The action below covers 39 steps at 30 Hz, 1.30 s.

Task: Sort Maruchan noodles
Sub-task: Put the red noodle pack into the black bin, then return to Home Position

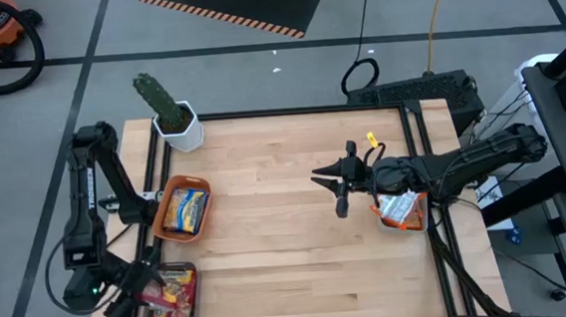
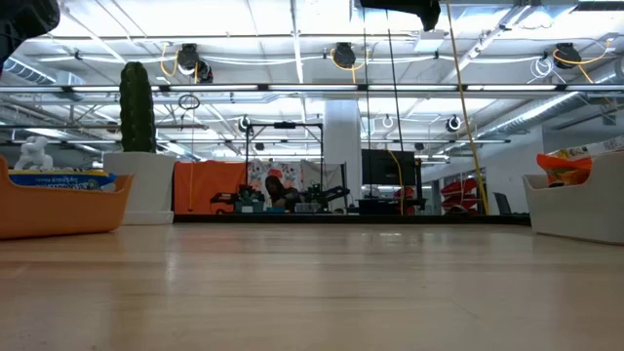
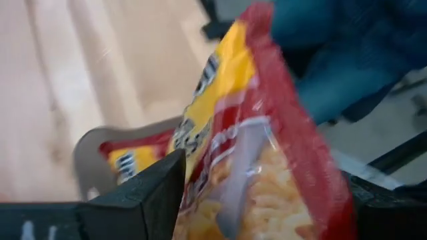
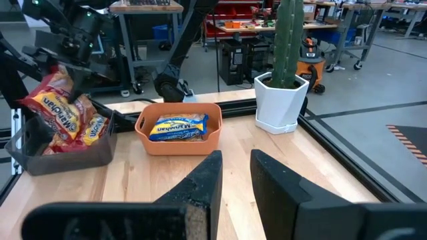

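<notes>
My left gripper (image 1: 140,288) is at the table's near left corner, over a grey tray (image 1: 195,306), holding a dark red Maruchan packet (image 3: 267,133). More red packets (image 4: 93,127) lie in that tray. An orange bowl (image 1: 160,227) near the left edge holds a blue and yellow packet (image 1: 187,209). A tray at the right edge (image 2: 575,210) holds orange packets (image 1: 402,210). My right gripper (image 4: 235,173) hangs nearly closed above the table's middle right, touching nothing. My left gripper pinches the red packet between its two fingers (image 3: 150,193), which lie at its side edges. In the right wrist view the fingers come from above and the packet (image 4: 57,100) hangs below them over the grey tray. Whether its lower end touches the packets there, I cannot tell.
A cactus in a white pot (image 1: 176,124) stands at the far left corner. Black rails (image 1: 416,129) frame the table. Bare wood (image 1: 269,239) spreads between the bowl and the right tray. Cables run along the right arm (image 1: 463,161).
</notes>
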Each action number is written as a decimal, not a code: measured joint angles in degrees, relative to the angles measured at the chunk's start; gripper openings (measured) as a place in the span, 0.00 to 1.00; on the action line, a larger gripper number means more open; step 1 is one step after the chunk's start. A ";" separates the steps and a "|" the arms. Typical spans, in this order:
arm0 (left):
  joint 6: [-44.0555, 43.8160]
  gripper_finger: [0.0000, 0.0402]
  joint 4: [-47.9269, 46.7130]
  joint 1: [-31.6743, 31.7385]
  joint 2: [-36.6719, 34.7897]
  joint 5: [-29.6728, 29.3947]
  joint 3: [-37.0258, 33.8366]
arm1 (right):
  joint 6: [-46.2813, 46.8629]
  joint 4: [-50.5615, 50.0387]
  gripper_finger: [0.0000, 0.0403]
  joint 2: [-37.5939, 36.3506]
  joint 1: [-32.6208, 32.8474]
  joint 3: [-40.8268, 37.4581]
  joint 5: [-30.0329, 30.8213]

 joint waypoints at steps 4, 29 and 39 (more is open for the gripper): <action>-0.26 0.65 6.04 0.04 -1.18 -1.70 0.00 | 0.02 0.00 0.19 0.00 0.00 0.00 0.01; 0.41 0.65 12.25 5.11 -4.51 -4.10 0.00 | 1.62 0.01 0.19 0.00 0.00 0.01 0.00; 15.48 0.65 6.26 14.02 -4.94 -12.25 0.00 | -3.44 0.07 0.19 0.00 -0.57 0.02 0.26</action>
